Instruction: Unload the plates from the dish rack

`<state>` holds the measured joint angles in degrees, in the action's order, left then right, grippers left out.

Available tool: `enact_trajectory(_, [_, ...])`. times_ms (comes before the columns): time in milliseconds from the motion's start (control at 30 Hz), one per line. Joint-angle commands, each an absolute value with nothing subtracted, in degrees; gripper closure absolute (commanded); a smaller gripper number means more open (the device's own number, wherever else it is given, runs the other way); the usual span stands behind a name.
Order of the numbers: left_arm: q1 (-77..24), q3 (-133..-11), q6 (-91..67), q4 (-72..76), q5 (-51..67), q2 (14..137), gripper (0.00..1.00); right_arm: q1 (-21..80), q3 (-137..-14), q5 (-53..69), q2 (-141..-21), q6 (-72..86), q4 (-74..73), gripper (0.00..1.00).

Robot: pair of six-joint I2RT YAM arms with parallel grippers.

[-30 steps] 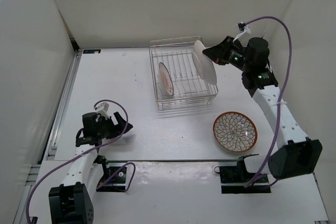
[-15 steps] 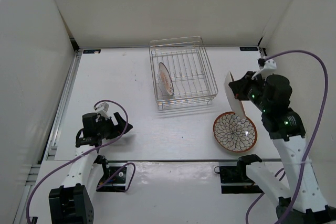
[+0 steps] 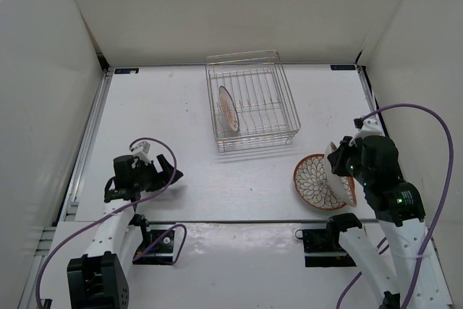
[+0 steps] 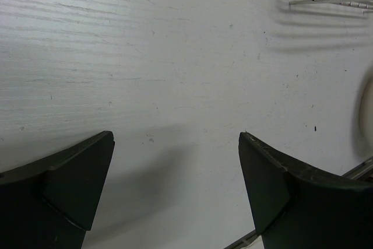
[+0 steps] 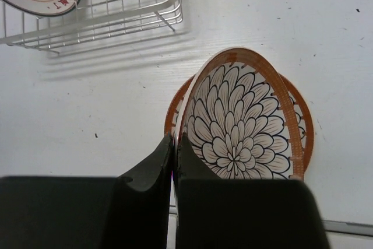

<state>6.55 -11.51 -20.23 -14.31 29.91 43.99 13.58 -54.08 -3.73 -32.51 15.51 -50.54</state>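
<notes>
So, operator: your right gripper (image 5: 173, 141) had its fingers pinched together on the near rim of a petal-patterned plate (image 5: 239, 123), the thin edge clamped between them. You held it tilted, patterned face turned up toward the wrist, over a second petal plate (image 5: 307, 129) that lay flat on the table (image 3: 181, 106). A sensible hold, I judged: a rim pinch leaves the underside free, so the plate can be laid onto its twin as a stack. Whether its lower edge already touched the plate beneath, I could not tell; both views were too steep there.

Right arm pose: folded back close to its base, forearm raised, wrist bent down toward the table.

The dish rack (image 3: 257, 140) sat well apart, toward the far side. One pale-faced plate (image 3: 228, 108) stood upright between the dividers at its left end, not yet unloaded.

Your left gripper (image 4: 175, 138) hovered low over bare table, fingers spread wide, holding nothing. That arm sat tucked near its own base, well clear of the stacking.
</notes>
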Motion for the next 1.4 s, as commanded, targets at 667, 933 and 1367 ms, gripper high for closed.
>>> enact_trajectory(667, [6.42,-9.05,-19.60,-18.46,27.77,47.55,0.00,13.71,-39.38,-0.88,-31.12,15.29,-38.94,0.94])
enact_trajectory(933, [6.42,-9.05,-19.78,-18.54,27.69,47.72,0.00,13.71,-36.13,-0.62,-30.67,17.40,-38.06,0.59])
enact_trajectory(1367, [6.42,-9.05,-19.69,-18.63,27.77,47.55,0.00,13.80,-42.09,-8.86,-31.82,18.36,-44.99,0.37])
